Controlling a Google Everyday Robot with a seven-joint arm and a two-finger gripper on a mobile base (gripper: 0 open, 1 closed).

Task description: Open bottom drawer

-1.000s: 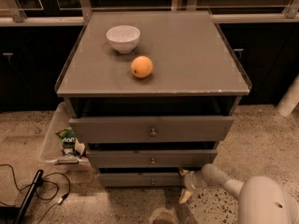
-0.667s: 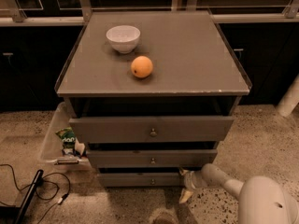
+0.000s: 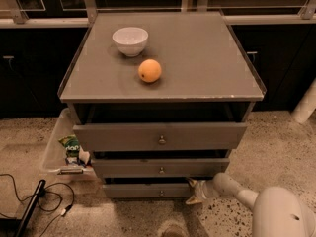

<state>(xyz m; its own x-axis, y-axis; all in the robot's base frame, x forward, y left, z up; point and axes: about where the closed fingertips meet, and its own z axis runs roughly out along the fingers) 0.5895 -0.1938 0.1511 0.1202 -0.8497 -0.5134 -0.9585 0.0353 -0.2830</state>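
Note:
The grey cabinet has three drawer fronts. The bottom drawer point(image 3: 148, 190) is the narrowest, thinnest panel, with a small round metal knob point(image 3: 161, 192) at its centre; it stands out slightly from the body. My gripper point(image 3: 194, 191) is low at the right end of that drawer front, on the end of my white arm point(image 3: 237, 191) that reaches in from the lower right. The mid-sized drawer point(image 3: 160, 167) and the tallest top drawer point(image 3: 160, 136) are above it, each with a knob.
A white bowl point(image 3: 130, 40) and an orange point(image 3: 149, 70) sit on the cabinet top point(image 3: 207, 58). A clear plastic bin point(image 3: 55, 147) with a green packet stands left of the cabinet. Black cables point(image 3: 47, 201) lie on the speckled floor at lower left.

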